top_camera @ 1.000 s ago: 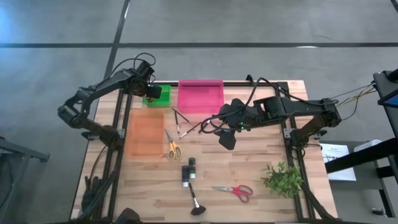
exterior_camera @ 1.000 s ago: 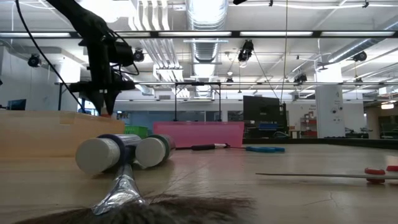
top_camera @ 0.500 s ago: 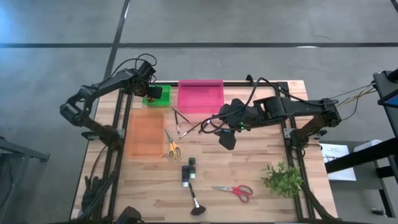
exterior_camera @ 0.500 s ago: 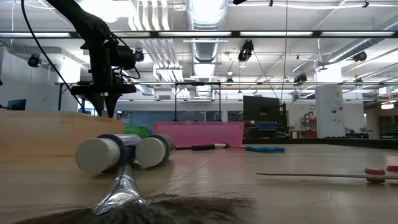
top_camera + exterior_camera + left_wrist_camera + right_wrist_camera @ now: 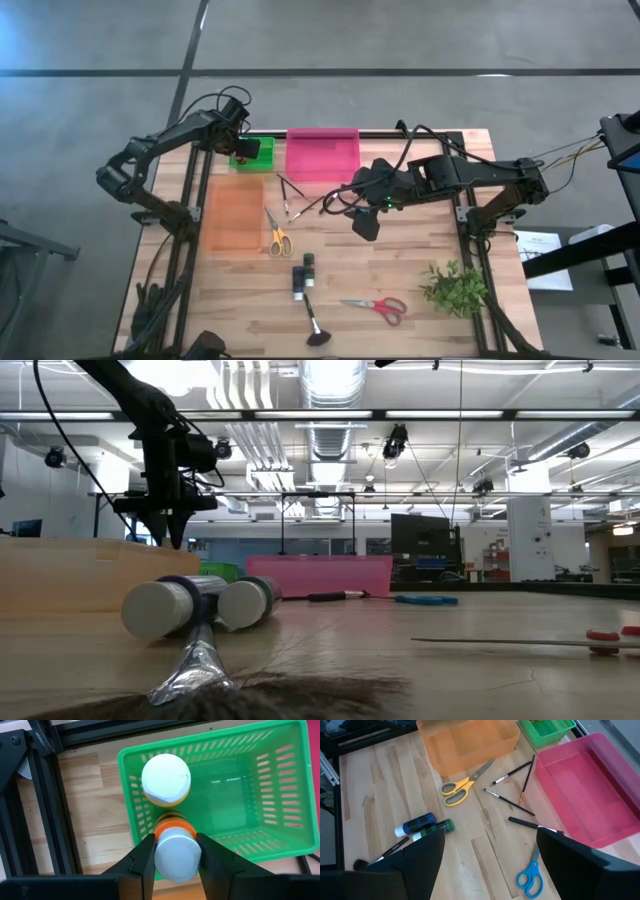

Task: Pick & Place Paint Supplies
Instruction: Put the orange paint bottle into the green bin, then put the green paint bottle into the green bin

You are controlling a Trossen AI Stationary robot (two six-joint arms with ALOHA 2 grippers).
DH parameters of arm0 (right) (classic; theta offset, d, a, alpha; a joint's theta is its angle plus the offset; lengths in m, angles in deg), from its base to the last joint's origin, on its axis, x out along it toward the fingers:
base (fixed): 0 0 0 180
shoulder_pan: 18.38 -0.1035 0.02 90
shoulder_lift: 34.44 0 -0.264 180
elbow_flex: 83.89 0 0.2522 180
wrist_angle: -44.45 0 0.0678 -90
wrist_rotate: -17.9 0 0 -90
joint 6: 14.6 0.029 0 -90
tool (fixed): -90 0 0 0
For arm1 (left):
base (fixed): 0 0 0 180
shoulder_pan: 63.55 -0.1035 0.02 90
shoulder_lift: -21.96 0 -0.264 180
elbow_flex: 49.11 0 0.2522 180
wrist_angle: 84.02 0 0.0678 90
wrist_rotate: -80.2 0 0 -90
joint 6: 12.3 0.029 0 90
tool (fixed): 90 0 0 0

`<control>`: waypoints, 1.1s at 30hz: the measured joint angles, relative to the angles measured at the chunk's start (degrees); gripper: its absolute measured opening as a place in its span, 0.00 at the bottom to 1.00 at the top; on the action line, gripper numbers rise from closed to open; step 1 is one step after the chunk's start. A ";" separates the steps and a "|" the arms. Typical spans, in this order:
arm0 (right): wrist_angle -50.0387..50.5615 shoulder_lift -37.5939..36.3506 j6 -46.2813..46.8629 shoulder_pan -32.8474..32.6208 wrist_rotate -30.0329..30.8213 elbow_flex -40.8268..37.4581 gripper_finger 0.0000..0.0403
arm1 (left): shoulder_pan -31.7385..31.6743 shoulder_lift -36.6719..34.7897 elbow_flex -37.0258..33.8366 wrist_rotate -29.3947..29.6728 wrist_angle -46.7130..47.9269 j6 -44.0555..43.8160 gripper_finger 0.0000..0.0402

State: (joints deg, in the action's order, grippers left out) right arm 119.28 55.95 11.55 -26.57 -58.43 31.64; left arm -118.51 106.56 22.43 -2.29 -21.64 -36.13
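The orange bottle sat clamped between the fingers of the left pincer, white cap toward the wrist camera, hanging inside the near wall of the green basket. A second orange bottle already stood inside, against the same wall. In the high view the basket lay at about 11 o'clock on the surface, with the pink tray just beside it at 12 and the orange bin nearer at 9.

The step looked like a drop into the basket. Done well, it would call for only opening the fingers and lifting the pincer away, so that it neither caught the wall nor knocked a bottle over. A release where the bottle hung would set it down inside the basket.

The right pincer waited at centre, spread wide and empty, above the blue scissors and loose brushes. Yellow scissors, two more bottles, a broad brush and red scissors lay towards 6.
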 joint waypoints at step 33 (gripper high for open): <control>0.87 -0.08 2.21 -0.04 -0.15 0.00 0.78 | 0.26 -6.30 9.82 -0.63 12.26 8.29 0.55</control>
State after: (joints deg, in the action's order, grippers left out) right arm 120.14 55.87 13.76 -26.61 -58.58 31.64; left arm -118.25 100.26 32.25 -2.92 -9.38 -27.84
